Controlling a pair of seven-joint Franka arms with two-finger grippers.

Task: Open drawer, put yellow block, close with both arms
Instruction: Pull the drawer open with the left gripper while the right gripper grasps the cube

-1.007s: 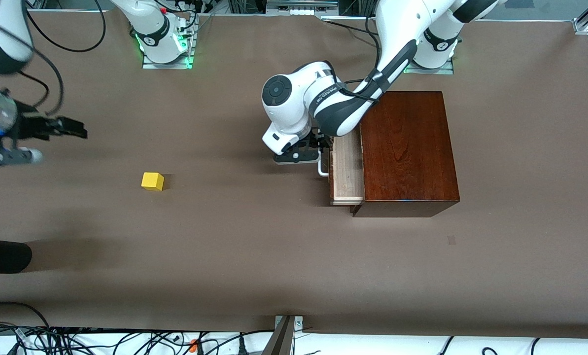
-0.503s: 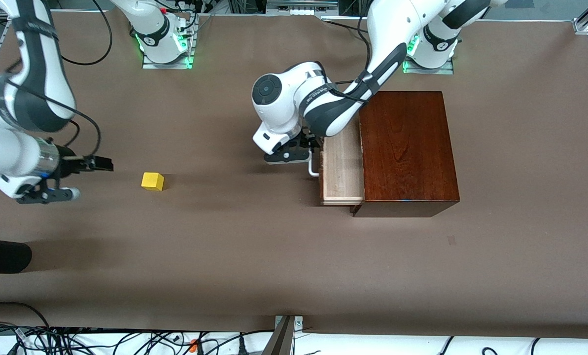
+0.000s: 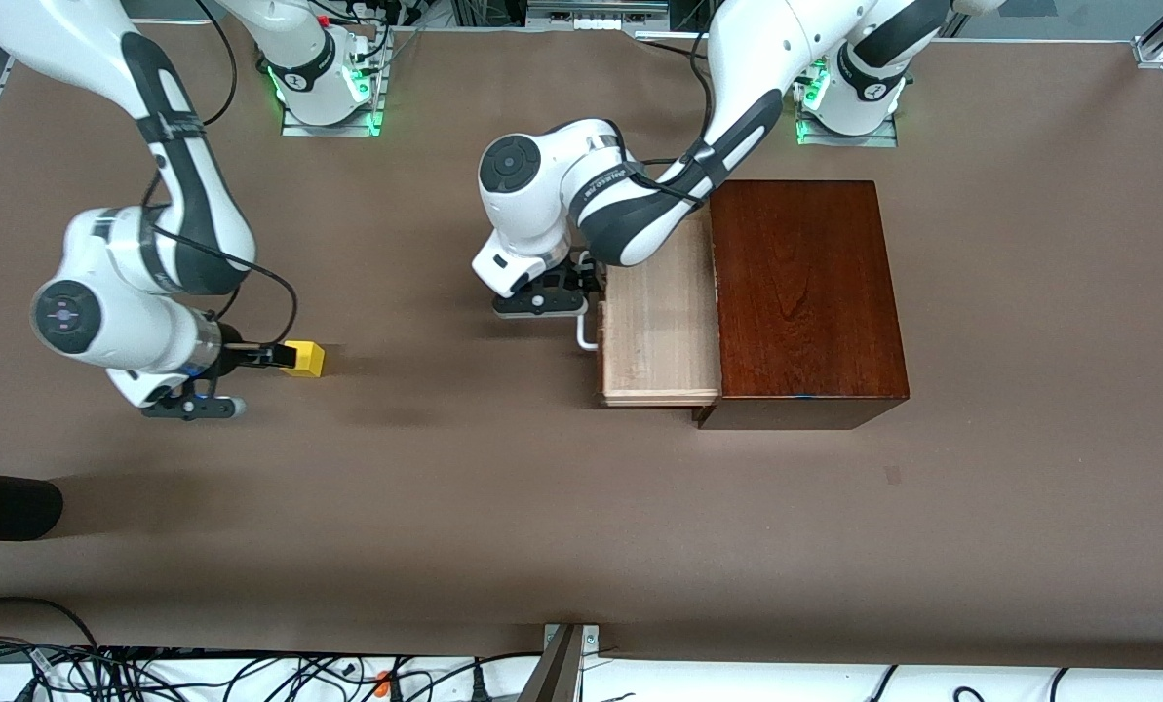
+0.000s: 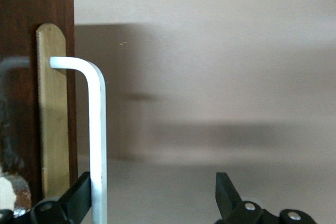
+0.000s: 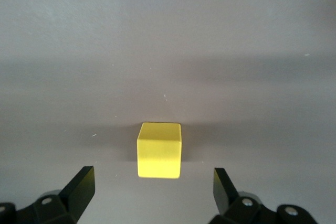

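The yellow block (image 5: 158, 150) sits on the table below the open right pincer's (image 5: 152, 190) fingers; left pincer (image 4: 152, 198) spread, one finger touching the drawer handle (image 4: 97, 140).

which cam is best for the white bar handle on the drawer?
Left wrist view: the white bar handle fills the frame, its bend and mounting on the dark reddish-brown drawer front clear. Front view shows only a small piece of it below the left arm's wrist. Right wrist view shows none of it.
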